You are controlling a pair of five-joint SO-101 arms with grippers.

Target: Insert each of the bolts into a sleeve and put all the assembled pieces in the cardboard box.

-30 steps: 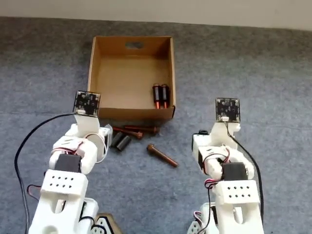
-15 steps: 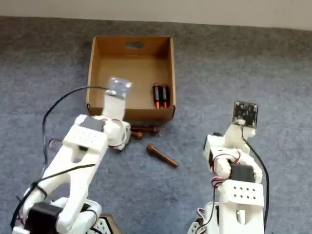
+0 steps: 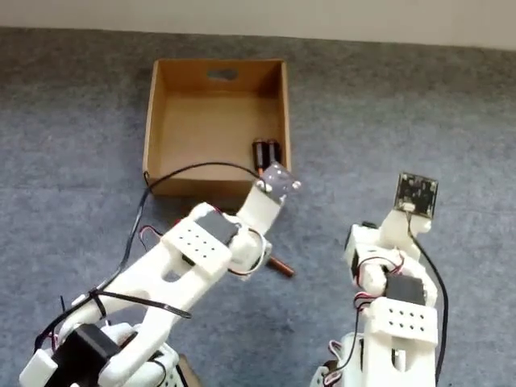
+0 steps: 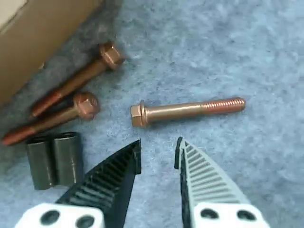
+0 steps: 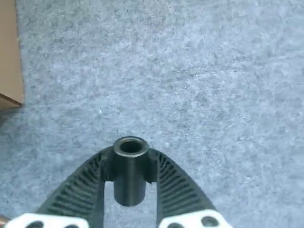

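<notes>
My left gripper [image 4: 158, 144] is open and hovers just short of a lone copper bolt [image 4: 187, 110] lying on the grey carpet. Two more bolts [image 4: 71, 85] lie side by side near the wall of the cardboard box [image 4: 38, 33], with two black sleeves [image 4: 54, 159] beside them. My right gripper [image 5: 129, 159] is shut on a black sleeve [image 5: 129, 178], held upright with its bore showing. In the high view the left arm [image 3: 201, 242] stretches across the loose parts, leaving only the bolt's tip [image 3: 280, 268] showing. Two assembled pieces [image 3: 266, 151] lie in the cardboard box [image 3: 165, 97].
The right arm [image 3: 395, 274] stands over bare grey carpet to the right of the box. A corner of the box [image 5: 8, 57] shows in the right wrist view. Open carpet lies on both sides of the box.
The left arm has swung from the left side toward the middle, ending over the lone bolt. The right arm has shifted slightly to the right, still holding its sleeve.
</notes>
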